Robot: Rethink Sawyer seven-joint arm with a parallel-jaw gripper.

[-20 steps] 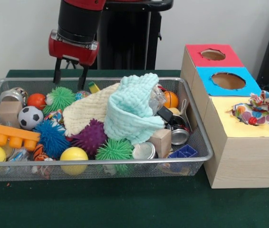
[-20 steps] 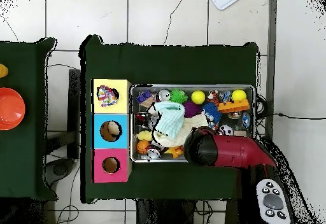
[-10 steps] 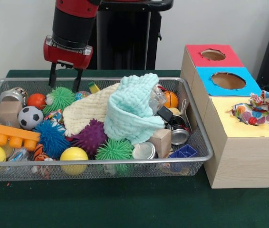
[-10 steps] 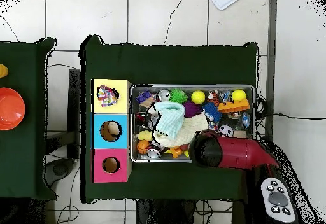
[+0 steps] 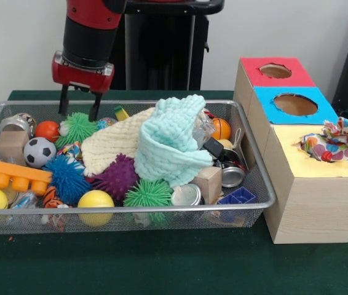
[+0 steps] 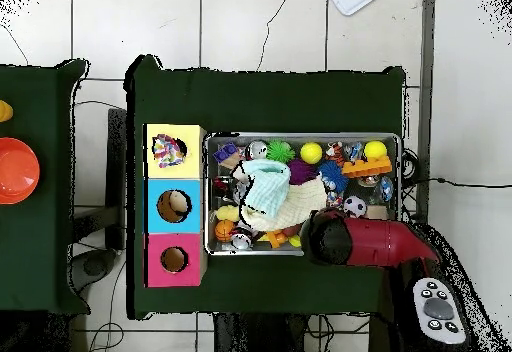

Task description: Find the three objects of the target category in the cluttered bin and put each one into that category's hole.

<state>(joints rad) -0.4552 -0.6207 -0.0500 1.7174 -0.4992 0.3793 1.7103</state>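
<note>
Green surface (image 5: 162, 264): wire bin (image 5: 257, 178); spread, empty claw (image 5: 76, 104) hangs above its far rim, green spiky ball (image 5: 77, 127) just below (slightly nearer).

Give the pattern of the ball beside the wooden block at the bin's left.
Soccer ball: white with black patches, front view.

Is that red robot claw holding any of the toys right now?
No. The gripper is open and empty, hanging above the bin's far edge.
</note>
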